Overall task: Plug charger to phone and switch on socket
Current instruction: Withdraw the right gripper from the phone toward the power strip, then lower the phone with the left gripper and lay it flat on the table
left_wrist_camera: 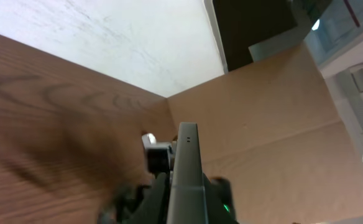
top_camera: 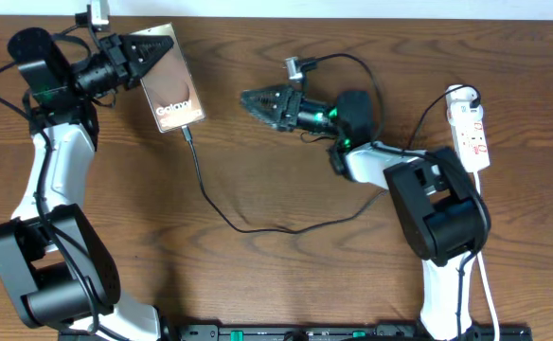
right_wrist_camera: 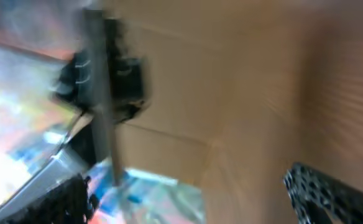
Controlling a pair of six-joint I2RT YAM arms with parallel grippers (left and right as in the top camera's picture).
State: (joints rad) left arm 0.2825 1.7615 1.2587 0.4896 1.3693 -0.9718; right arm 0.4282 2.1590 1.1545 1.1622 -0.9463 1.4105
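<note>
Between left gripper (top_camera: 138, 59) fingers, phone (top_camera: 170, 90) sitting clamped by near corner, body extending away from pincer. Charger (top_camera: 248, 229) tip meeting phone's far short edge, cable trailing off toward socket (top_camera: 471, 128). Right gripper (top_camera: 249, 98) hovering released and empty, just beside phone. Socket lying well behind it.

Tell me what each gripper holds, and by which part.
Left gripper clamps the phone near its top corner, away from the charger end. Right gripper holds nothing.
</note>
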